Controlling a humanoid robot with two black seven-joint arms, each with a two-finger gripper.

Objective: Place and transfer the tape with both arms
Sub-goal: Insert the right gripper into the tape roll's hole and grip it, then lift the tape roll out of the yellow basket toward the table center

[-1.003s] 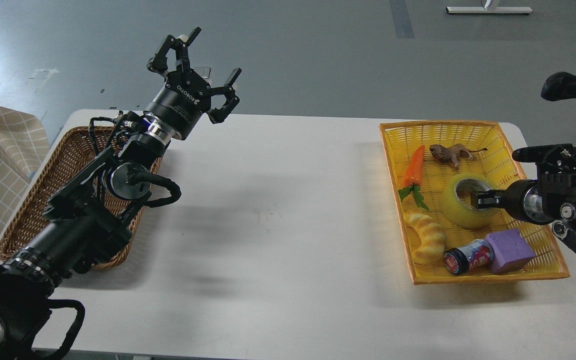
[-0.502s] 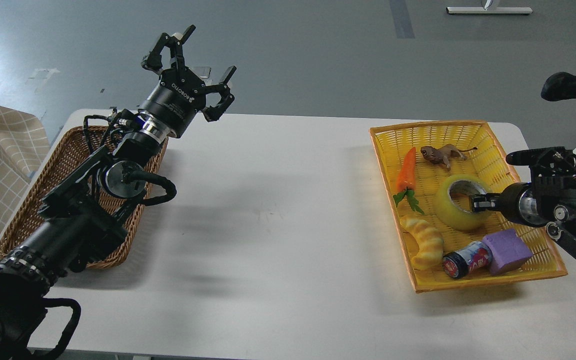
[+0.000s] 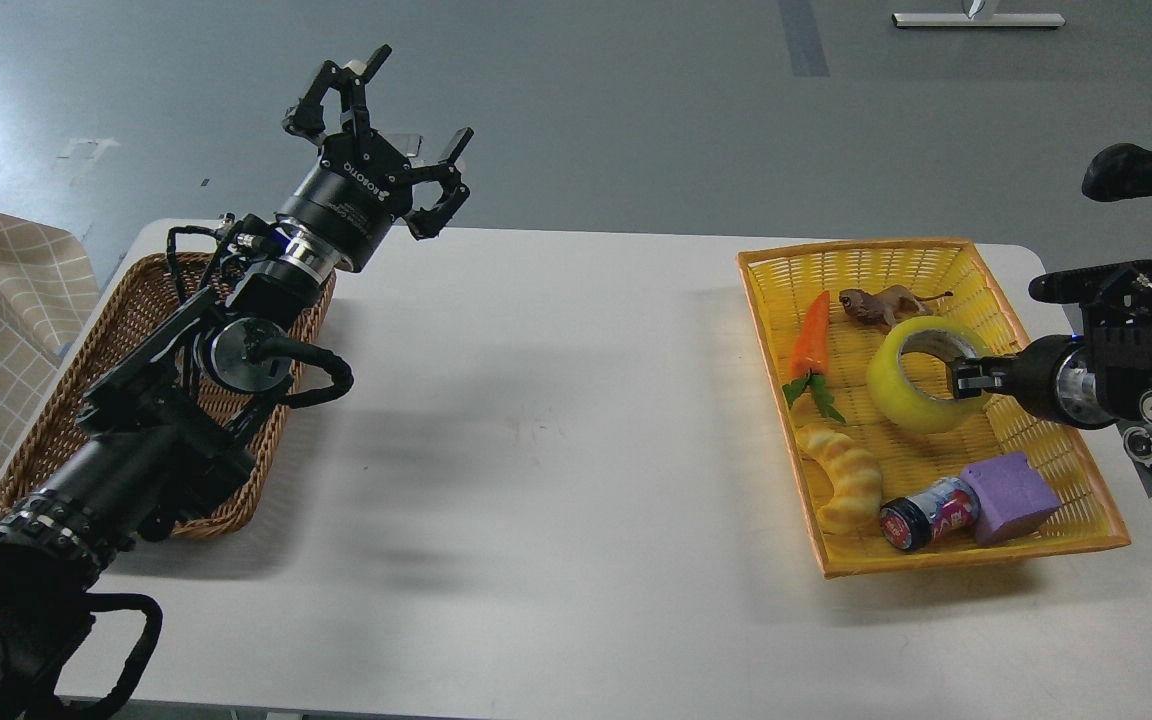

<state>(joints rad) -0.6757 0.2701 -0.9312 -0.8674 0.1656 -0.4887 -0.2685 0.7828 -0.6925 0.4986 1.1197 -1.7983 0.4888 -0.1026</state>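
over yellow basket (image 3: 1086,480), right gripper (image 3: 966,378) gripping tape (image 3: 901,395)

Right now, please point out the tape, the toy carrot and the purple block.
tape (image 3: 898,400): head view, on its yellow outer wall.
toy carrot (image 3: 812,335): head view, on its orange body.
purple block (image 3: 1011,485): head view, on its top face.

Single view: you look from the robot's head, forward and steeply down, onto the white table (image 3: 556,420) at middling range. Relative to the table: grey floor beyond its far edge, wicker basket (image 3: 46,440) on its left end, yellow basket (image 3: 1056,440) on its right end. Both arms enter from your frame's sides.
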